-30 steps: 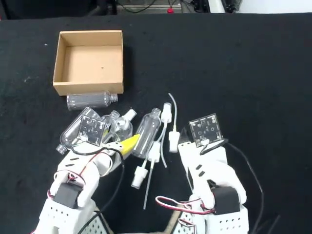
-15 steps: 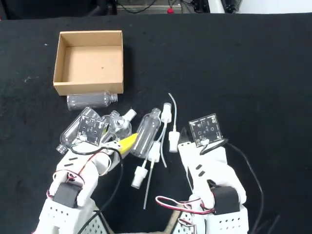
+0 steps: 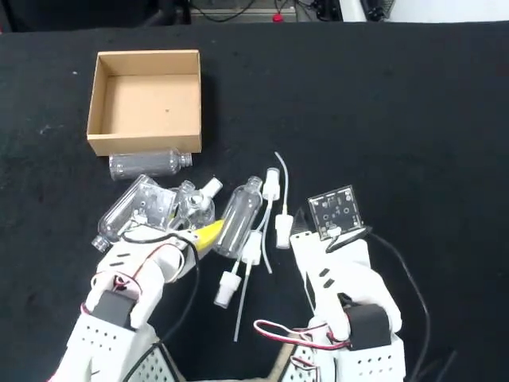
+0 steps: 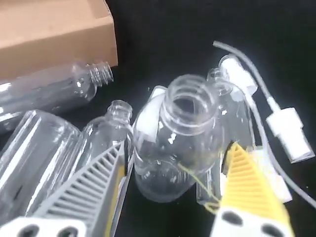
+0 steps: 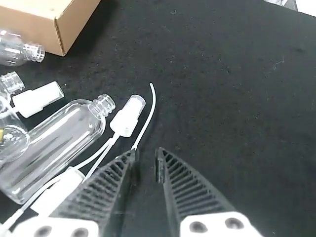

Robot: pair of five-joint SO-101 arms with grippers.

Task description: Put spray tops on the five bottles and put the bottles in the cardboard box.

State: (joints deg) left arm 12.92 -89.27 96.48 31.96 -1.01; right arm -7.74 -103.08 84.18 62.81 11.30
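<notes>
My left gripper (image 4: 177, 148) (image 3: 195, 220) is open around a clear bottle (image 4: 182, 128) (image 3: 196, 208), grey finger on one side and yellow finger on the other, the bottle's bare neck facing the camera. Four more uncapped bottles lie around it: one below the cardboard box (image 3: 149, 164), two at the left (image 3: 119, 210), one in the middle (image 3: 240, 212). The cardboard box (image 3: 143, 142) is at the back left. White spray tops (image 3: 273, 183) (image 3: 284, 227) (image 3: 227, 288) lie scattered. My right gripper (image 5: 146, 155) (image 3: 296, 221) hangs slightly open over the cloth beside a spray top (image 5: 127, 116).
Everything rests on a black cloth (image 3: 398, 119), wide and bare at the right and back. Long thin dip tubes (image 3: 242, 298) trail from the spray tops toward the front or the back. Both arm bases stand at the front edge.
My left wrist has tipped and shifted a little left with the bottle between its fingers. The right arm has not moved.
</notes>
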